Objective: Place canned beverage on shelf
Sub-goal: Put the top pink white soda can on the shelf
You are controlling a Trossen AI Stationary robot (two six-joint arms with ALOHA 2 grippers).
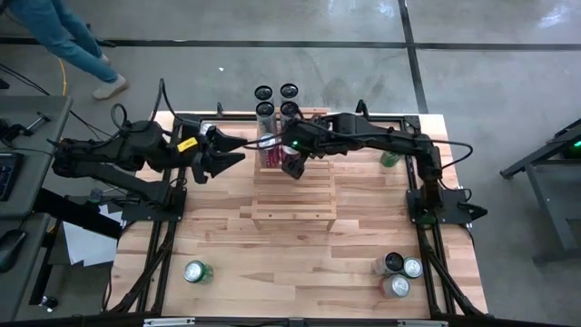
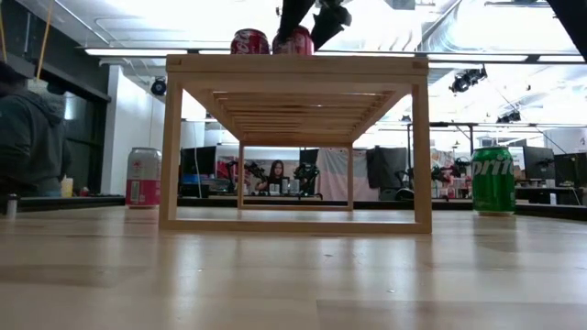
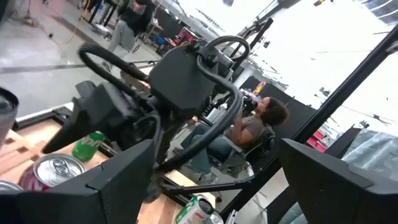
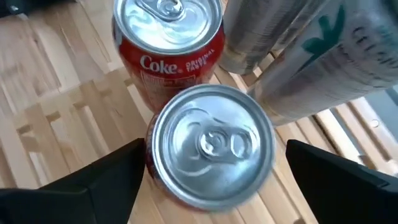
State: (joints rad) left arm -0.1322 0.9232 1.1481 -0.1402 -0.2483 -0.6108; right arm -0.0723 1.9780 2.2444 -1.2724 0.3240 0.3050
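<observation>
I have the right tool spread wide above a red can standing upright on the top step of the shelf, near the table's far edge; its fingers flank the can without gripping, and a Coke can stands just beside it; the left tool, also released, waits left of the shelf

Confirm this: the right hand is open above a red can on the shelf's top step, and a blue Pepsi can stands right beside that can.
Wrong in one respect. The neighbour is a red Coke can, not a blue Pepsi; the right wrist view shows its label. The rest holds: the right hand is open above a red can on the shelf.
</observation>
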